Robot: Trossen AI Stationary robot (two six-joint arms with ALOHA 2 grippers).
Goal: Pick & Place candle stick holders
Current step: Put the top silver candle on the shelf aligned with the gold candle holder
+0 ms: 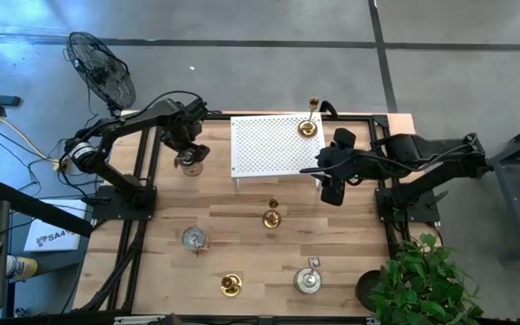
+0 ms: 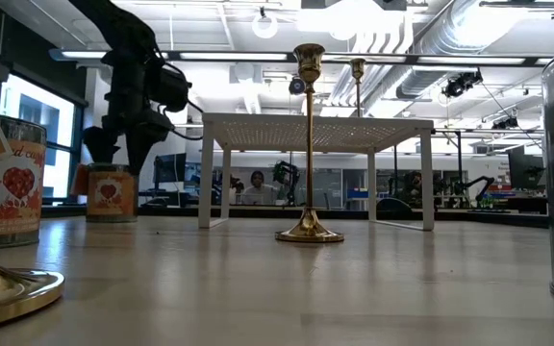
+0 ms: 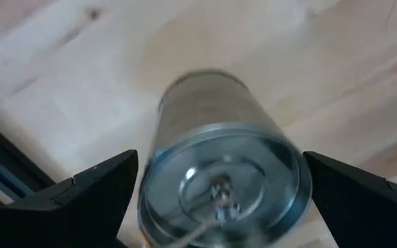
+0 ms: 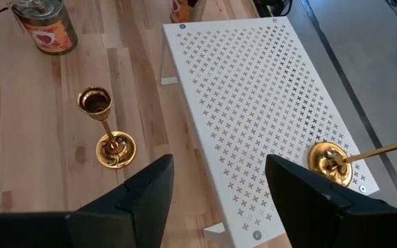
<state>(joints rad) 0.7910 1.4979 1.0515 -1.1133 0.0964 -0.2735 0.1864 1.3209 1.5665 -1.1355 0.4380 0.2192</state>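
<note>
At upper left of the high view, the left gripper (image 1: pixel 189 155) hangs spread wide over a silvery can, its fingers (image 3: pixel 81 200) flanking the rim without touching; a descent off-centre could tip it. Mid-frame, one gold candlestick (image 1: pixel 272 216) stands on the table below the white rack (image 1: pixel 273 144). At right, the right gripper (image 1: pixel 331 185) waits part-open and empty beside the rack, where another candlestick (image 1: pixel 308 125) could be knocked.

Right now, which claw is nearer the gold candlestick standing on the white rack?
Right. The right claw hovers just off the rack's edge near the candlestick; the left claw is beyond the rack's far side, over a silver can.
</note>
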